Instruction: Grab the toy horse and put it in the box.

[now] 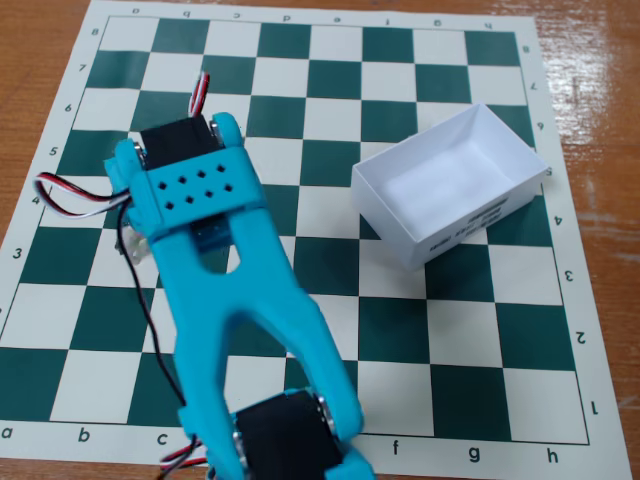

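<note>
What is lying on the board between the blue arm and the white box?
Nothing: in the fixed view, only bare chessboard squares separate the arm from the box.

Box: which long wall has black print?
The box's lower-right long wall in the fixed view: black print on its outer face; other visible walls plain white.

Looks like a hobby desk at home or school: printed chessboard mat point(420, 330) on a wooden table point(600, 60), plus a 3D-printed blue arm point(240, 290).
</note>
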Available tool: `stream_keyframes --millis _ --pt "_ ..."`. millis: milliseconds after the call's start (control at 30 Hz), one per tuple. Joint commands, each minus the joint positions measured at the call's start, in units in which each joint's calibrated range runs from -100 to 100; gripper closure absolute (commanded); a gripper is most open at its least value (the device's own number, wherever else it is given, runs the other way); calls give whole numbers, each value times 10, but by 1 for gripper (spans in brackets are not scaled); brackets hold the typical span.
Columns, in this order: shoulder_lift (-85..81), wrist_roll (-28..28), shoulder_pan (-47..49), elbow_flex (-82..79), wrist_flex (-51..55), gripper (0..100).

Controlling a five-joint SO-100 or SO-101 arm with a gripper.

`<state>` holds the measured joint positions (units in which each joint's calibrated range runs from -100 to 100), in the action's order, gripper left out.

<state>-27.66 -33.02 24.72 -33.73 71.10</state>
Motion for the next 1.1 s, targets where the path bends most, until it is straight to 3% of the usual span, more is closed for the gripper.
stream_keyframes --millis 0,400,1067 --pt "24 2 10 20 -36 92" --pt "96 3 29 -43 -180 60" --pt "315 45 64 122 -210 60"
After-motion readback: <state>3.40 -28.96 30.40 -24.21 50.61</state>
